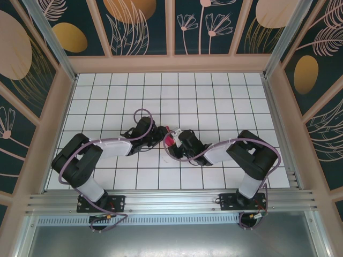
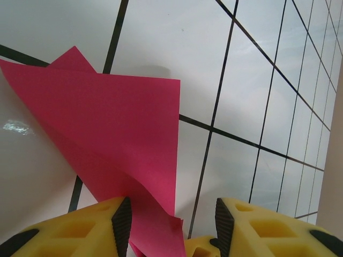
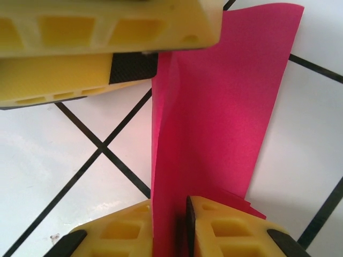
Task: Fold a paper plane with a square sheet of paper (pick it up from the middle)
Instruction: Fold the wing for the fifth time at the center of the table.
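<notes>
Barely begun, I'd say: the thin magenta-red square sheet of paper (image 3: 225, 107) shows only loose folds, pinched upright in the right gripper (image 3: 169, 209), the left gripper (image 2: 172, 214) with fingers standing apart.

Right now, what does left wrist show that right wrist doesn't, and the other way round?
Left wrist: the left gripper, jaws apart, with the square sheet of paper in loose overlapping layers reaching in between them. Right wrist: the right gripper pinching an upright fold of the sheet, and the left gripper's fingers close above it. Both: the red sheet over the white gridded table.
</notes>
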You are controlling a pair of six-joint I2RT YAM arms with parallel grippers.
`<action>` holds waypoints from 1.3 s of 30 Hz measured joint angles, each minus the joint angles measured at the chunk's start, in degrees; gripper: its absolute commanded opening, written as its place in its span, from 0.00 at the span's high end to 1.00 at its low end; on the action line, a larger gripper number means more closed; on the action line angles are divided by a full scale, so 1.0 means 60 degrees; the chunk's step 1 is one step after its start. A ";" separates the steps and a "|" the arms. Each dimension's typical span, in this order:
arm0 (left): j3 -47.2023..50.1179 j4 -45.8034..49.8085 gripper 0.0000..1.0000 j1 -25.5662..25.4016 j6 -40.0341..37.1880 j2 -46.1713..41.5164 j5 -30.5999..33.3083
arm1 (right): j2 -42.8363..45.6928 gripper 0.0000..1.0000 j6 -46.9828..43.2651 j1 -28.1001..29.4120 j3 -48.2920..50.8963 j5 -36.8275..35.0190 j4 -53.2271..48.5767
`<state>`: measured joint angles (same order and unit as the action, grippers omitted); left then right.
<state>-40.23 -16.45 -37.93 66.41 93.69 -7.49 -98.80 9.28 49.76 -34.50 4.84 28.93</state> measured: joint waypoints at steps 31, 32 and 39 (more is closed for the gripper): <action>-0.0495 0.0295 0.59 0.0000 -0.0696 0.0940 -0.0430 | 0.1096 0.59 0.1752 -0.0725 -0.0164 0.1894 -0.1807; -0.0495 0.0299 0.59 0.0000 -0.0710 0.0940 -0.0430 | 0.1104 0.59 0.1767 -0.0725 -0.0273 0.1898 -0.1982; -0.0495 0.0295 0.59 0.0000 -0.0718 0.0940 -0.0430 | 0.1104 0.69 0.1781 -0.0725 -0.0969 0.1971 -0.2779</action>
<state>-43.20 -14.68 -37.93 62.11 99.33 -10.07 -92.18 19.97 45.41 -40.32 16.67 12.25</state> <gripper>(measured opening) 0.412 0.318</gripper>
